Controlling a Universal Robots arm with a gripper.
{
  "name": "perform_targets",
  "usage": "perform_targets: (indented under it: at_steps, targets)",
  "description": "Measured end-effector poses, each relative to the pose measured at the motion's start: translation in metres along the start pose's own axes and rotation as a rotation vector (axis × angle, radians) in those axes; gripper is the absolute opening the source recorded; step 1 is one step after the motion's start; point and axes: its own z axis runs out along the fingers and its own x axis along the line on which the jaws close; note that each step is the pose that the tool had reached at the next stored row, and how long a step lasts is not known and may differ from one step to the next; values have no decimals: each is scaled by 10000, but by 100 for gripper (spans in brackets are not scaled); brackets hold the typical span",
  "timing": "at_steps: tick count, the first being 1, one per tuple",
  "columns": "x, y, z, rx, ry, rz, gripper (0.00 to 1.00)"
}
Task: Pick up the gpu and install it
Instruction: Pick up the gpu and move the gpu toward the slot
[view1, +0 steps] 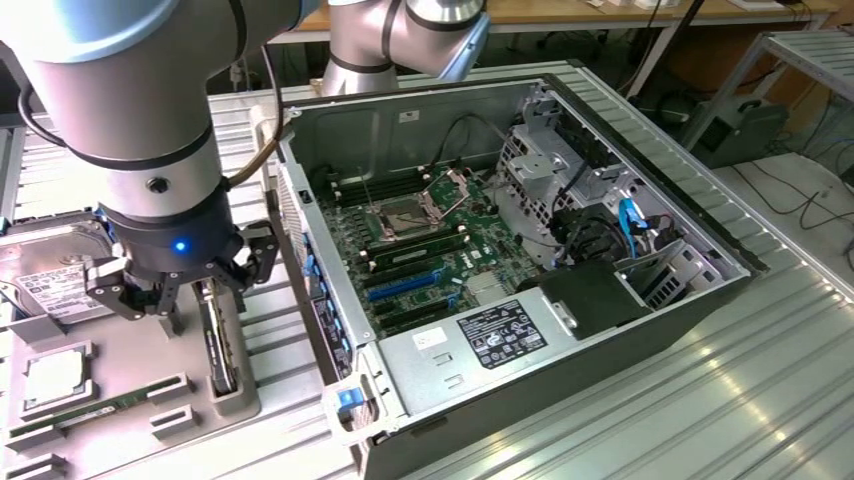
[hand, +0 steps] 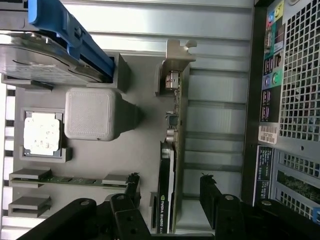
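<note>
- Gripper (view1: 187, 295) on my arm hangs over the gray tray (view1: 134, 345), jaws spread wide and holding nothing.
- In the wrist view its two black fingers (hand: 132, 186) straddle the gpu (hand: 166, 165), one on each side, with a gap on both.
- I see the gpu (view1: 220, 345) standing on its long edge in a slot along the tray's edge nearest the computer case (view1: 561, 400).
- Its long axis runs along that edge.
- Its silver bracket (hand: 177, 55) points toward the tray's end with the hard drive (view1: 54, 280).
- White lettering on the cooler's upper edge reads "NVIDIA QUADRO".
- The label on the case's power supply (view1: 501, 335) is too small for me to read.
</note>
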Motion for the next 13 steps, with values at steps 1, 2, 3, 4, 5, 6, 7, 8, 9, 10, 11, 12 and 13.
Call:
perform_targets:
  at_steps: [1,2,3,4,5,6,7,8,9,10,11,12,13]
  targets:
    - [0,-1,6,1,0,1,60]
    - [0,-1,12,1,1,1,60]
    - [0,-2,16,2,2,0,60]
    - [-1,-2,21,2,2,0,60]
    - [-1,-2,25,1,1,0,60]
    - [-1,-2,27,1,1,0,60]
    - [-1,-2,29,2,2,0,60]
    - [-1,-2,32,1,1,0,60]
    - [-1,-2,36,0,0,0,60]
    - [-1,-3,40,0,0,0,60]
    - [-1,-3,44,0,0,-1,60]
    - [-2,-3,49,0,0,0,60]
    - [-2,-3,54,0,0,0,60]
